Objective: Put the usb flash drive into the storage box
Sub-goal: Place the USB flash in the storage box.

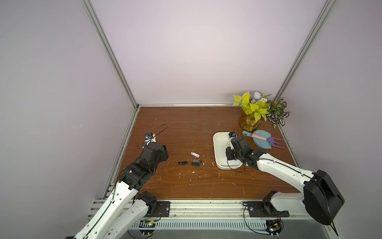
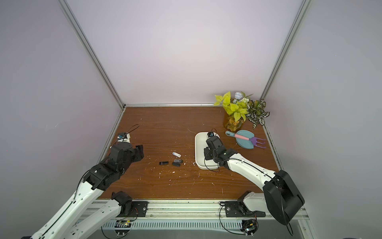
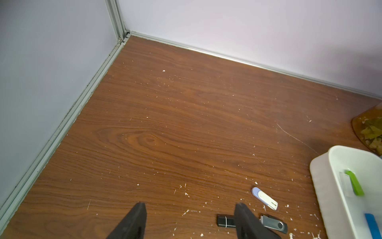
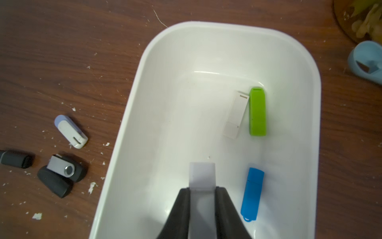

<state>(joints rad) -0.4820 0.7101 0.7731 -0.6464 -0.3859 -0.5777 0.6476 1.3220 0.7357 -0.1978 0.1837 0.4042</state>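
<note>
Both top views look down from above the tabletop's [image 1: 186, 128] near edge. Close wrist views seemingly share the storage box [image 4: 227, 25].

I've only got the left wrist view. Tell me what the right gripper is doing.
Observer: The right gripper is shut on a pale drive, held over the inside of the box.
Operator: Count the drives lying on the table.
Observer: Four. A black oval drive lies against the swivel drive, and your view misses it.
Operator: Say what's beyond the box.
Observer: A teal scoop with a pink-handled rake lying across it.
</note>
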